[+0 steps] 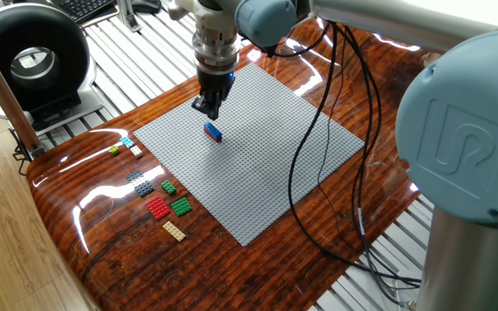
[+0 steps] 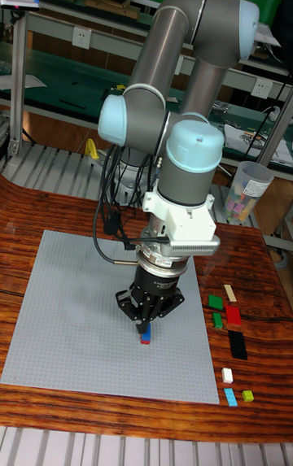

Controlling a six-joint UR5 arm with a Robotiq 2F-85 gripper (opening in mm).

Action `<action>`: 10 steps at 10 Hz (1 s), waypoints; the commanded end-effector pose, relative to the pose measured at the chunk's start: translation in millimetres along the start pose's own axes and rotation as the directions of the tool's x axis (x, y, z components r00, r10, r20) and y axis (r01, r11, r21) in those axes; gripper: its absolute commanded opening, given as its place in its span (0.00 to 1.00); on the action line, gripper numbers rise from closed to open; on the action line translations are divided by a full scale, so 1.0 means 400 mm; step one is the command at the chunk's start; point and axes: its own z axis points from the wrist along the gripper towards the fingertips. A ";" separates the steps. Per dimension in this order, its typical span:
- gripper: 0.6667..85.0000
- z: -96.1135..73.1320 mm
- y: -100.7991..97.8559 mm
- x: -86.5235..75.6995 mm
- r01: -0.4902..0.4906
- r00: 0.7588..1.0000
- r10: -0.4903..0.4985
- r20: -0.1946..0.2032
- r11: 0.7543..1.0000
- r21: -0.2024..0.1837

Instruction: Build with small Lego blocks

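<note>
Spanning most of the glossy wooden table (image 1: 258,250), the grey studded baseplate (image 1: 266,164) lies flat as a large square, one corner toward the black ring-shaped device (image 1: 28,56) at the far left. Above it the UR5 arm (image 2: 175,67) reaches down, cables looping off its wrist. The gripper (image 1: 208,110) points straight down over the plate, just above a blue brick stacked on a red one (image 1: 213,131); the fingers are closed and do not touch it. That small stack sits on the plate toward its far-left edge, its long axis running diagonally in the fixed view, from upper left to lower right. Off the plate, loose small Lego blocks (image 1: 157,195) lie in a scattered row along the table beside the plate's left edge: cyan, yellow-green, tan, grey, green, red.
</note>
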 end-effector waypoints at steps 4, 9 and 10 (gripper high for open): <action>0.01 0.008 -0.014 -0.013 -0.012 1.000 0.012 0.021 1.000 -0.009; 0.01 -0.004 -0.018 0.011 -0.010 1.000 0.010 -0.006 1.000 -0.010; 0.01 -0.004 -0.008 0.020 -0.017 1.000 0.017 -0.020 1.000 -0.025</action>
